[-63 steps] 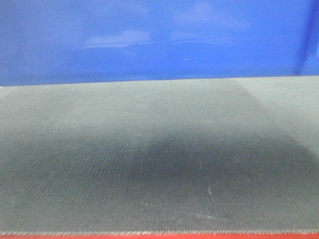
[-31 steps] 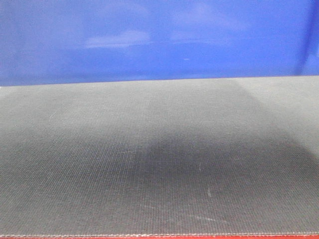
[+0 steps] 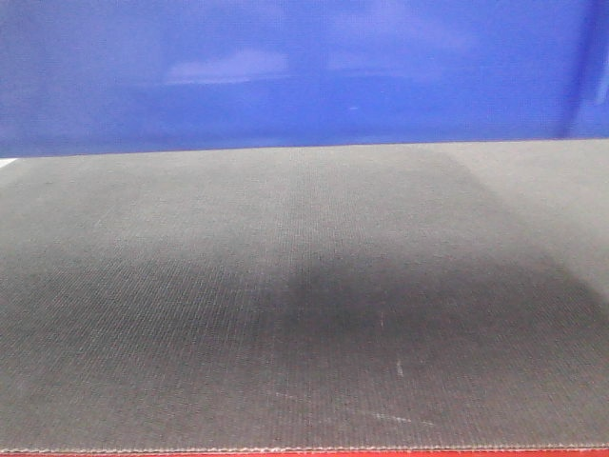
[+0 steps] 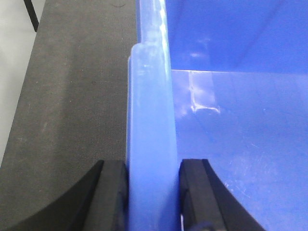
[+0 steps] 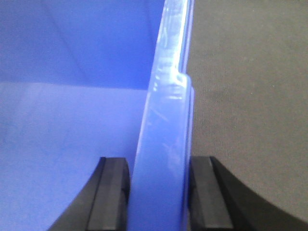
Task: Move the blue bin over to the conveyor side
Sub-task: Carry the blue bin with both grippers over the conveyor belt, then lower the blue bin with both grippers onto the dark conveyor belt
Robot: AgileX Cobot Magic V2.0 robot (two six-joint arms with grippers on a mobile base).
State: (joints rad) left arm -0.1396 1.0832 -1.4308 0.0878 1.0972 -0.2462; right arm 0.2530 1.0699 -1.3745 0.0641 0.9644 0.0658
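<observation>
Front view: the bin (image 3: 304,71) fills the upper part of the picture as one glossy blue wall, running from edge to edge. Its lower edge meets the belt (image 3: 304,305) along a nearly level line, so it seems to rest on the belt, though the contact itself is too soft to make out. The belt is dark grey with a fine woven texture and takes up the lower two thirds. A thin red strip (image 3: 304,453) runs along its near edge at the very bottom.

Left wrist view: the left jaws pinch the thick rim (image 4: 149,144) of the bin. One black pad (image 4: 113,192) is pressed against the outer face and the other against the inner face. The rim runs straight up the middle. The belt (image 4: 77,106) lies to its left, and the bin's shiny blue inside (image 4: 240,144) lies to its right. A pale strip (image 4: 14,57) shows beyond the belt's far edge.

Right wrist view: the right jaws pinch the opposite rim (image 5: 163,144) in the same way, with a black pad (image 5: 113,192) tight on each side. Here the bin's inside (image 5: 67,120) is to the left and the belt (image 5: 250,96) to the right.
</observation>
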